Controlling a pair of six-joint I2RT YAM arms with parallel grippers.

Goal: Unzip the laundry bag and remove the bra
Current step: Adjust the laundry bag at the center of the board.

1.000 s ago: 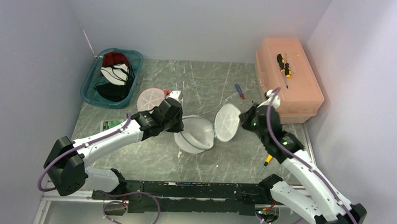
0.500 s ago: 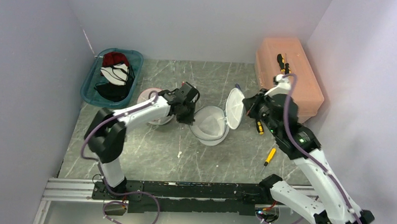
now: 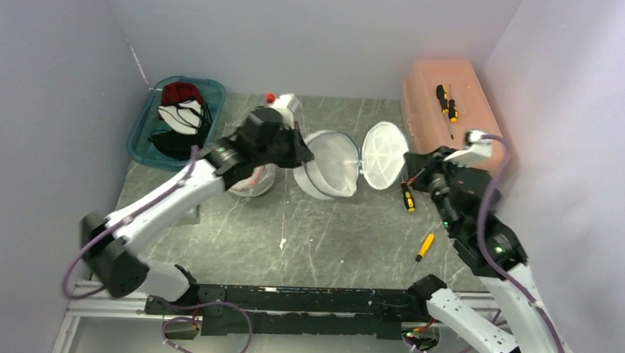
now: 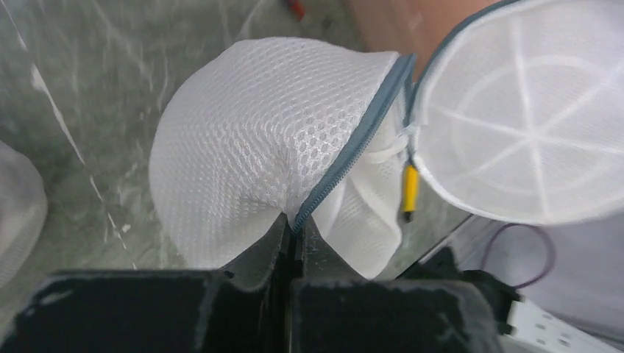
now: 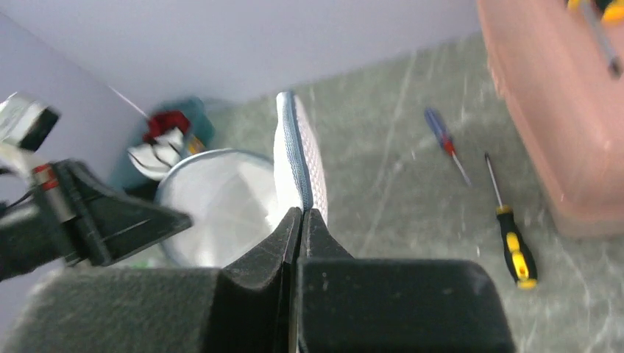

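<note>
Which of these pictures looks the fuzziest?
Right wrist view: the fuzziest, smeared all over, even the screwdriver and pink box. Left wrist view: laundry bag mesh crisp, the lid's outer part, the right arm and the table behind soft. Top view: sharp except for the moving arms, and evenly lit.

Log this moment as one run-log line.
left gripper: shut on laundry bag rim | right gripper: shut on its lid | zip: open | bag: spread between arms

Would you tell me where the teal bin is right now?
In the top view, the teal bin sits at the far-left corner of the table, by the left wall and left of the mesh bag.
</note>
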